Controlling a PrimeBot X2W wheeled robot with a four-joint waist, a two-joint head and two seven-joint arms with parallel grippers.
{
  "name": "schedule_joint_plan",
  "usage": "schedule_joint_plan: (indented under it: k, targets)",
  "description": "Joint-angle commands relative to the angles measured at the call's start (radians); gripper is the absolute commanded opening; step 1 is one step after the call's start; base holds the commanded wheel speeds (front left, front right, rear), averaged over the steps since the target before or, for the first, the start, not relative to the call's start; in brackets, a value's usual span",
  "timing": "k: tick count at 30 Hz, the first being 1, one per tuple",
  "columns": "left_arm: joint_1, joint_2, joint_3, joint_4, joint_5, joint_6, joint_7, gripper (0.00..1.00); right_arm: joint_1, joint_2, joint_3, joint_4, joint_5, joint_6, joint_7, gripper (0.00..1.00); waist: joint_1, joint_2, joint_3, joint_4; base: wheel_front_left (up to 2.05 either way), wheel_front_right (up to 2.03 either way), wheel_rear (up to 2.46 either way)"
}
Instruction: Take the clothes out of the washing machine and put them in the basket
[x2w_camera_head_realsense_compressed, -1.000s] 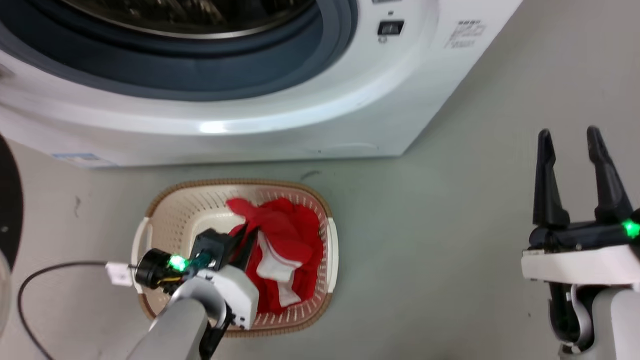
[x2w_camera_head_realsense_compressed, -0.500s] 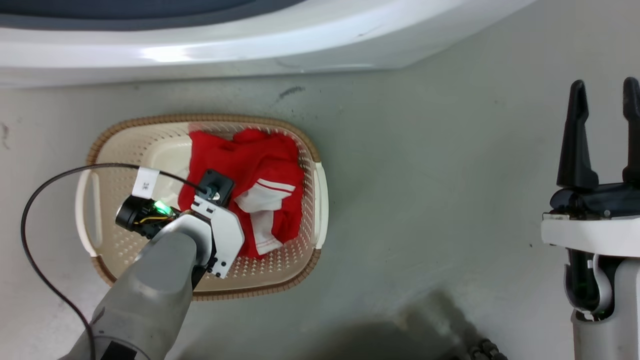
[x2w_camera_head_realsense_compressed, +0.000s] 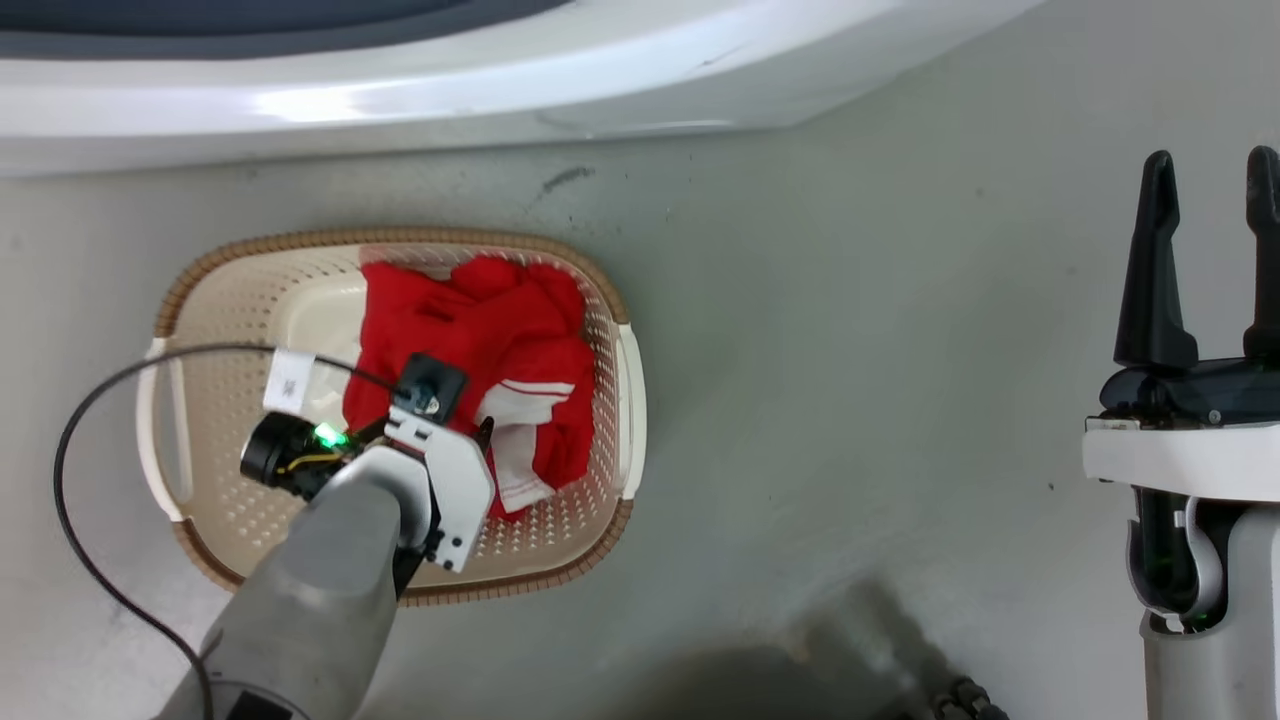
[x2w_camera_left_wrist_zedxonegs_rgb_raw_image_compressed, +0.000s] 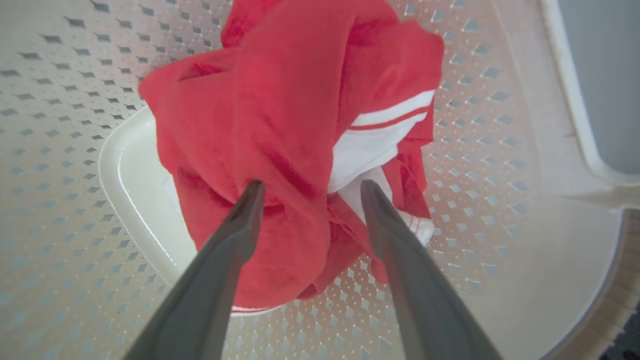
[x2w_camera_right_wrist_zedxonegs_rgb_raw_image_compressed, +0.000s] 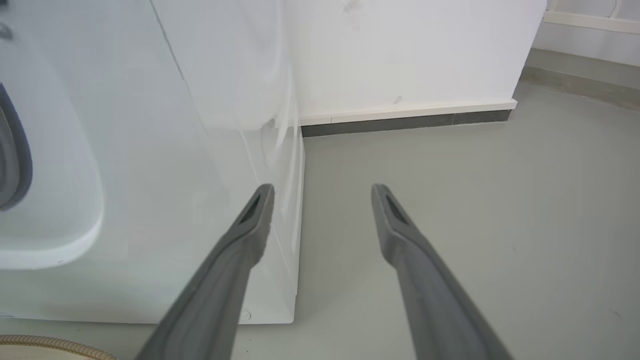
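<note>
Both spread apart, left gripper (x2w_camera_left_wrist_zedxonegs_rgb_raw_image_compressed: 307, 189) over clothes (x2w_camera_head_realsense_compressed: 470, 320) in basket (x2w_camera_head_realsense_compressed: 400, 238) at nine o'clock, right gripper (x2w_camera_head_realsense_compressed: 1210, 168) empty at three o'clock.

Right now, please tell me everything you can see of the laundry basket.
The laundry basket is cream plastic, a rounded rectangle with perforated sides, a brown woven-look rim and white handles. It stands upright on the grey floor before the washing machine. A red garment with white stripes lies inside; the left hand, open, hangs over it.
</note>
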Motion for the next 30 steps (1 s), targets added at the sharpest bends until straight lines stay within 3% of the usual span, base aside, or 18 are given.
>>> schedule_joint_plan:
  k: [1,5,10,19,23,30]
  targets:
    - [0.024,-0.012,0.007,0.001,-0.008,0.0,-0.038,1.0,0.004,0.001,0.001,0.006,-0.002,-0.001,-0.002,1.0,-0.0001,0.0,-0.057,0.011,0.0,0.0,0.0]
    - [0.084,-0.029,0.045,-0.006,-0.053,0.016,-0.115,1.0,0.036,0.001,0.004,0.02,-0.009,-0.001,-0.002,1.0,-0.0001,0.0,-0.148,0.024,0.0,0.0,0.0]
    - [0.14,-0.029,0.075,-0.071,-0.075,0.048,-0.136,1.0,0.072,0.001,0.009,0.03,-0.019,-0.001,-0.002,1.0,-0.0001,0.0,-0.237,0.041,0.0,0.0,0.0]
    - [0.364,0.017,0.24,-0.523,-0.034,0.162,-0.136,1.0,0.157,0.001,0.018,0.046,-0.036,-0.001,-0.002,1.0,-0.0001,0.0,-0.409,0.082,0.0,0.0,0.0]
    - [0.473,0.01,0.327,-0.716,0.014,0.204,-0.136,1.0,0.192,0.001,0.021,0.051,-0.043,-0.001,-0.002,1.0,-0.0001,0.0,-0.478,0.097,0.0,0.0,0.0]
    - [0.636,-0.032,0.453,-0.969,0.1,0.24,-0.136,1.0,0.253,0.001,0.035,0.062,-0.05,-0.001,-0.002,1.0,-0.0001,0.0,-0.589,0.111,0.0,0.0,0.0]
